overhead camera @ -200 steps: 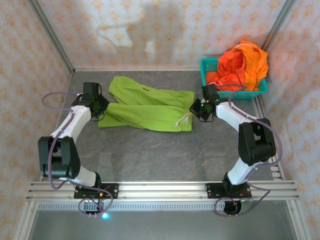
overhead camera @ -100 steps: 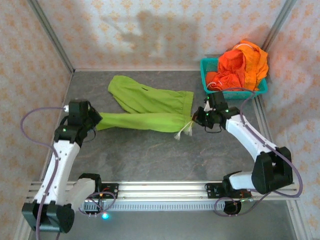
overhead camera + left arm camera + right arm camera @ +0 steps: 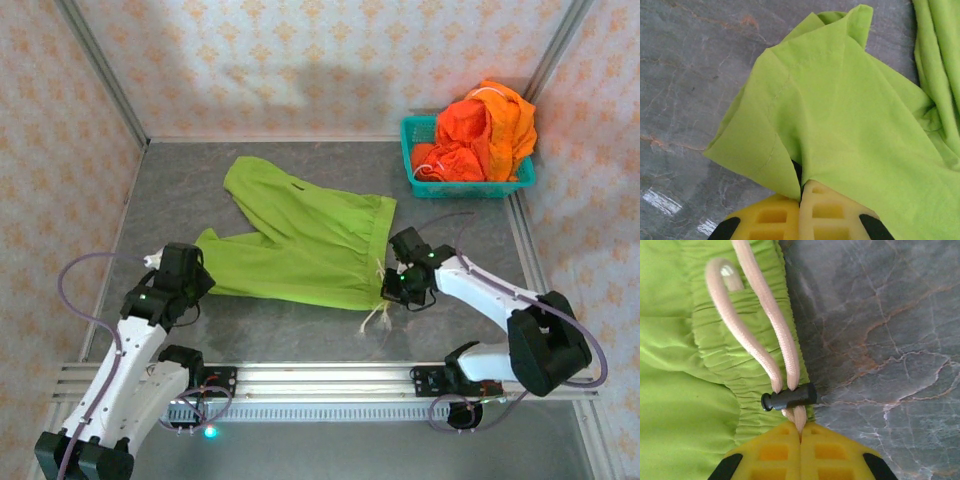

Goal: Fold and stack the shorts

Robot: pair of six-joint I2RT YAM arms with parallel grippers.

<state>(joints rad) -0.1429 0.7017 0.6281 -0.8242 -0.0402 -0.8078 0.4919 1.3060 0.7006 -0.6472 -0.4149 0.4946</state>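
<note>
Risk: right end effector (image 3: 800,430) clenched mostly on drawstring (image 3: 774,320); cord may slide through waistband (image 3: 720,365). Left end effector (image 3: 801,189) pinches lime shorts (image 3: 850,130) hem thinly; could slip free.

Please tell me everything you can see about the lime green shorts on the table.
The lime green shorts are thin, soft cloth with a gathered elastic waist, a pale drawstring and a black cord lock. They lie spread on the grey table, waist toward the right. The left tool is shut on a leg hem; the right tool is shut on the drawstring at the waist.
</note>
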